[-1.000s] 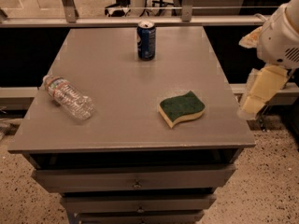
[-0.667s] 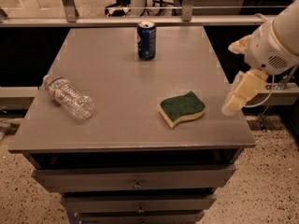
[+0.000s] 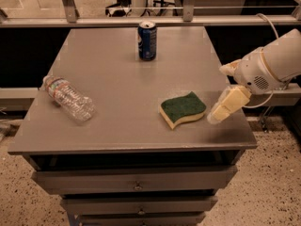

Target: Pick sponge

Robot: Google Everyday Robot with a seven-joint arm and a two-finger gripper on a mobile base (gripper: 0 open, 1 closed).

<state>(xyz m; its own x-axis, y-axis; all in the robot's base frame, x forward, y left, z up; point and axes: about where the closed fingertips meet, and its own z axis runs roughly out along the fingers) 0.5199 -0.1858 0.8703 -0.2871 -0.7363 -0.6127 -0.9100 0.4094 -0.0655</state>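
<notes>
Hovering just beside sponge [image 3: 182,108], at its 3 o'clock, not touching: gripper [image 3: 217,114]. Claw spread or pressed together: spread. Sponge flat on table [image 3: 117,79], green side up, ungrasped. Left, likely: close in, grip, lift.

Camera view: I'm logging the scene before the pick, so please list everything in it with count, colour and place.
sponge: one, dark green top over pale yellow foam, lying flat on the table's front right part
soda can: one, blue, upright at the far middle of the table
plastic bottle: one, clear, on its side near the table's left edge
table: one, grey, fills the middle of the view
drawers: at least two, grey, under the tabletop
floor: speckled, pale, around the table
arm: one, white, coming in from the right
claw: one, cream, low over the table's right edge, just right of the sponge and apart from it
</notes>
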